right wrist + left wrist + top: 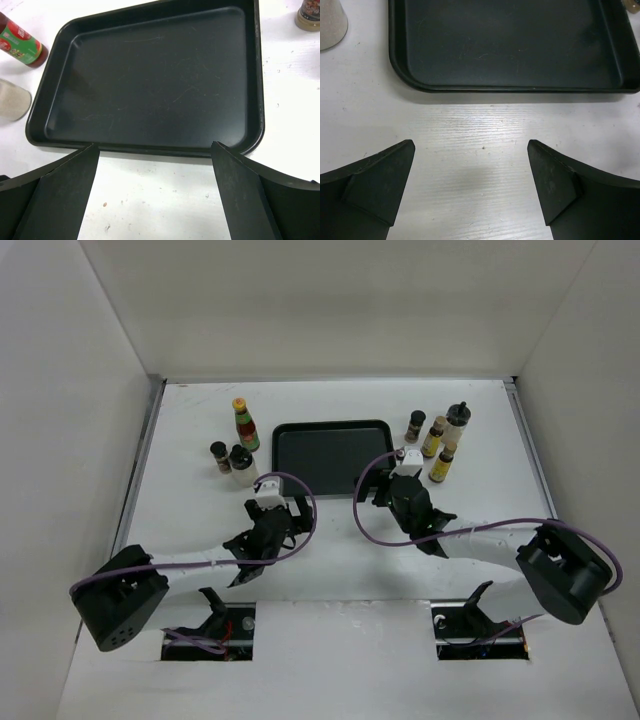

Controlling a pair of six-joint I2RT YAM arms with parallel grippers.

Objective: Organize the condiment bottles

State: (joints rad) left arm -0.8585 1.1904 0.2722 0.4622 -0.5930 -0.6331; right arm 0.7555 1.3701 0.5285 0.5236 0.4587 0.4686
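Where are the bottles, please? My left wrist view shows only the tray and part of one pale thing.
Observer: Three stand left of the tray: the red-green bottle, a brown bottle and a pale bottle.
Operator: Thank you. Where are the rest?
Observer: Four stand right of the tray: another brown bottle, another pale bottle and two yellow-labelled bottles.
Operator: Is the right gripper holding anything?
Observer: No. The right gripper is open and empty, just short of the tray's near rim.
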